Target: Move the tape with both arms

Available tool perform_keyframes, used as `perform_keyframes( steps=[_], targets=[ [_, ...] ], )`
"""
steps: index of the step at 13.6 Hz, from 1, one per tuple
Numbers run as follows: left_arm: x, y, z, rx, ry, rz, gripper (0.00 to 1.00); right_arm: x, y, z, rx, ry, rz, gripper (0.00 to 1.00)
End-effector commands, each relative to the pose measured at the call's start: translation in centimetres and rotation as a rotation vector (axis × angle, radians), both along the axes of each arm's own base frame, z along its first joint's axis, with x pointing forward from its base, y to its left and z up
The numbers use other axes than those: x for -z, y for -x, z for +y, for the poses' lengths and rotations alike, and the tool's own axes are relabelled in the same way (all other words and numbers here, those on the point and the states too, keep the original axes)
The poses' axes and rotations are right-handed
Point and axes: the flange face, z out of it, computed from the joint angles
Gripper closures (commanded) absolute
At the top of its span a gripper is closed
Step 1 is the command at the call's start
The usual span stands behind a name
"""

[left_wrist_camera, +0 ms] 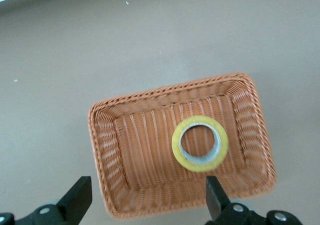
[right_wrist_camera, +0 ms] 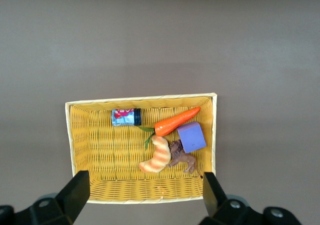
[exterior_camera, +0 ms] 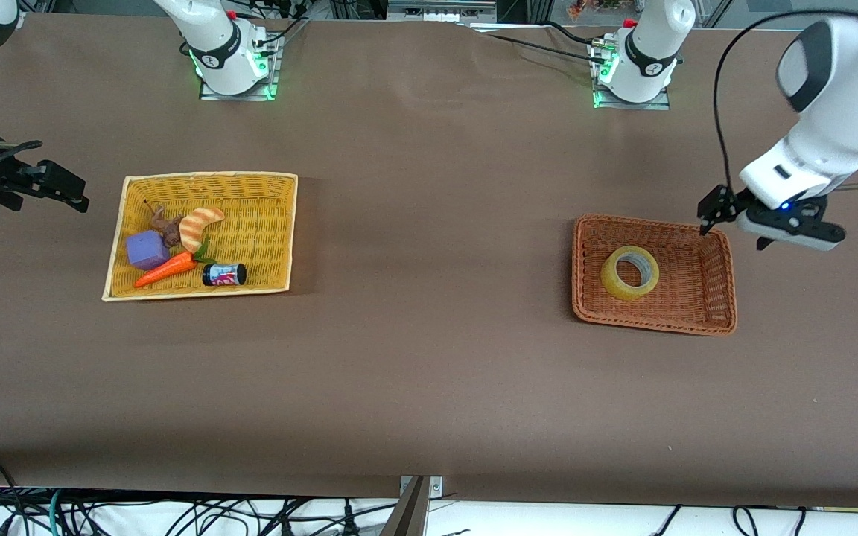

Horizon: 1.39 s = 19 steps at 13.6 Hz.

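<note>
Left claw (exterior_camera: 713, 216) spread, frame right, above brown basket (exterior_camera: 719, 298); tape (exterior_camera: 630, 273) flat, fingers may hit the wall. Right claw (right_wrist_camera: 145, 197) spread, waiting.

Robotics lab bench. Two white arms bolted to metal base plates (exterior_camera: 237, 83) with green status lights, on a table under plain brown cloth (exterior_camera: 429, 372). Loose black cables (exterior_camera: 176, 514) hang along the table's near edge.

A translucent yellowish roll of tape (exterior_camera: 630, 273) with a grey inner core — lying flat, hole facing up — rests inside a brown wicker basket (exterior_camera: 721, 281), apparently touching neither wall, untouched by any gripper.
</note>
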Motion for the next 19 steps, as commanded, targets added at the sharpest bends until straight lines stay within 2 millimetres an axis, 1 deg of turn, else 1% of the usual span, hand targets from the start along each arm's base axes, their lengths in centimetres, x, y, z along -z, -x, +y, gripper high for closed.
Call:
perform_keyframes(
  steps=[1,2,4,6,8,9,11,12,13,16,19],
  targets=[
    [-6.2,-0.5,-2.8,0.051,-0.034,0.045,0.00,-0.5,-0.3,0.1,0.002,-0.010,-0.008,0.00],
    [-8.2,-0.5,-4.1,0.067,-0.039,0.054,0.00,-0.5,-0.3,0.1,0.000,-0.010,-0.008,0.00],
    [-11.6,-0.8,-4.3,0.054,-0.042,0.088,0.00,-0.5,-0.3,0.1,0.002,-0.011,-0.008,0.00],
    [-13.4,-0.9,-4.4,0.052,-0.044,0.108,0.00,-0.1,-0.4,0.1,-0.001,-0.012,-0.001,0.00],
    [-14.8,-0.8,-4.0,0.042,-0.044,0.105,0.00,-0.1,-0.4,0.1,-0.001,-0.012,-0.001,0.00],
    [-15.0,-0.8,-3.4,0.031,-0.043,0.105,0.00,-0.1,-0.4,0.1,0.000,-0.012,-0.001,0.00],
    [-14.7,-0.9,-1.2,-0.005,-0.038,0.116,0.00,-0.1,-0.4,0.1,0.001,-0.012,-0.001,0.00],
    [-14.6,-0.9,-0.8,-0.014,-0.030,0.118,0.00,-0.1,-0.4,0.1,0.001,-0.012,-0.001,0.00],
    [-14.2,-0.9,-0.7,-0.018,-0.031,0.125,0.00,-0.1,-0.4,0.1,-0.001,-0.012,-0.001,0.00],
    [-14.5,-0.8,-0.8,-0.032,-0.025,0.122,0.00,-0.1,-0.4,0.1,-0.001,-0.012,-0.001,0.00],
    [-14.5,-0.6,-1.6,-0.119,-0.019,0.132,0.00,-0.1,-0.4,0.1,-0.001,-0.012,-0.001,0.00]
  ],
)
